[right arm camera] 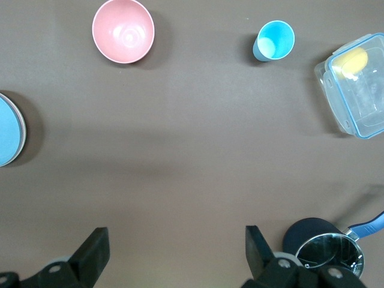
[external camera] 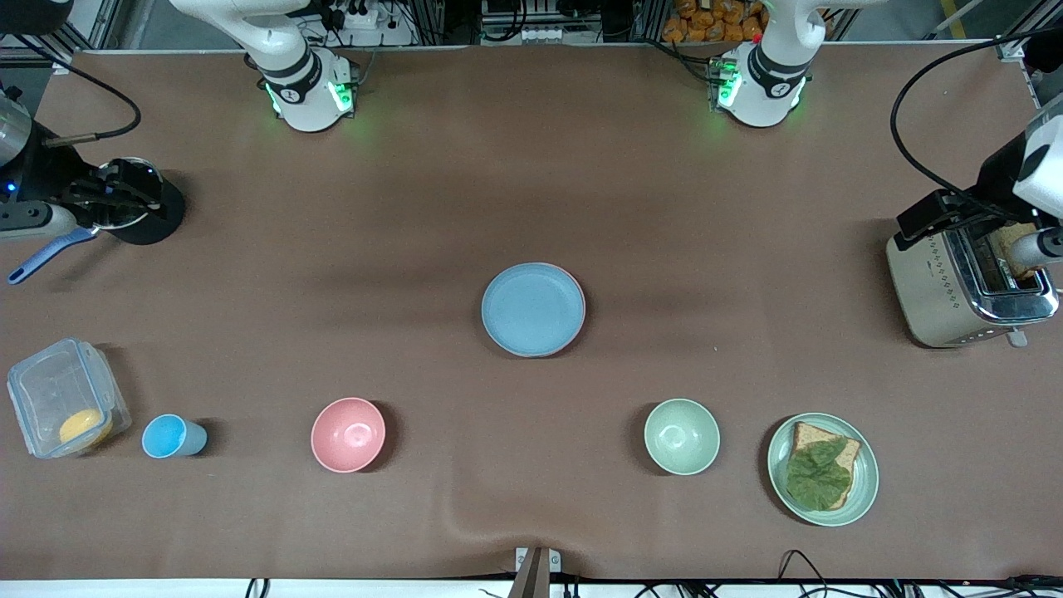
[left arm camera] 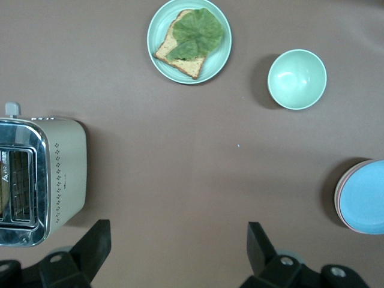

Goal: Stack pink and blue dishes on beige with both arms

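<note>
Front view shows the blue plate (external camera: 532,308) on top of a stack at the middle of the table, with a thin pink rim (external camera: 580,301) peeking out along one edge beneath it. In the left wrist view the stack's edge (left arm camera: 339,198) reads as layered, pink under blue, and perhaps a paler layer lowest, though I cannot make out the beige plate for sure. Judging from this, the stacking looks finished or nearly so; nothing of the task lies loose elsewhere.

Both arms are pulled away from the stack. The left gripper (left arm camera: 179,249) hangs over bare table beside the toaster (external camera: 967,278), jaws spread wide and empty. The right gripper (right arm camera: 174,252) hangs near the dark pot (external camera: 137,203) at the right arm's end of the table, jaws likewise wide and empty.

Nearer the front camera sit the pink bowl (external camera: 348,434), the blue cup (external camera: 170,437), a clear container (external camera: 66,399) with something yellow inside, a green bowl (external camera: 682,436), and a green plate (external camera: 862,490) carrying toast with a leaf (external camera: 818,475). Both grippers are cut off at the front view's side edges, and the stack is cut off in both wrist views.
</note>
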### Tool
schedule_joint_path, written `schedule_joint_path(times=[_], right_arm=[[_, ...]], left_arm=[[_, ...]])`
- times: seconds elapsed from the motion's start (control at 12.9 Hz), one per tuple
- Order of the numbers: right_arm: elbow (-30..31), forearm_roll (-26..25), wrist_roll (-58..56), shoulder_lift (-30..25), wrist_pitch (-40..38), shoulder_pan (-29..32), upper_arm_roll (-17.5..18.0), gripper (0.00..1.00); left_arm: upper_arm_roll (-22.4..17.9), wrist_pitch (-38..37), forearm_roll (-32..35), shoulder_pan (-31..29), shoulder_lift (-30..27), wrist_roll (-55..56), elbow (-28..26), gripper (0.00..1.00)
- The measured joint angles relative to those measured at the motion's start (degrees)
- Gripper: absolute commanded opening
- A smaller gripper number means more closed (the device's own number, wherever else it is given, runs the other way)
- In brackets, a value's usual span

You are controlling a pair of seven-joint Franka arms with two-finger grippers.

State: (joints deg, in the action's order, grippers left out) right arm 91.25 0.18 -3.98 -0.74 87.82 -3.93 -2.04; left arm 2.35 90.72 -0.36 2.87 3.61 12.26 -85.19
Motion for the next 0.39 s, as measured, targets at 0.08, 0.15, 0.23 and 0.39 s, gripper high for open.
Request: schedule_joint_path(times=[0.08,0.15,0.23,0.39], right_arm=[[0.00,-0.06,-0.02,0.05,0.00,0.08,-0.04,1.00],[0.00,-0.08,-0.04,0.05,0.00,0.21,-0.10,1.00],[0.00,-0.10,-0.07,0.06,-0.04,0.32,-0.14,1.00],[0.03,-0.12,-0.08,0.11,-0.32,0.40,-0.19,1.00]], left_arm=[[0.04,-0.01,0.00,0.02,0.01,-0.98,0.00,1.00],[0.04,-0.01,0.00,-0.02,0.01,-1.34,0.00,1.00],[0.03,-0.02,0.00,-0.04,0.02,-1.48,0.00,1.00],[0.03,-0.06,0.00,-0.05,0.03,-1.51,0.00,1.00]])
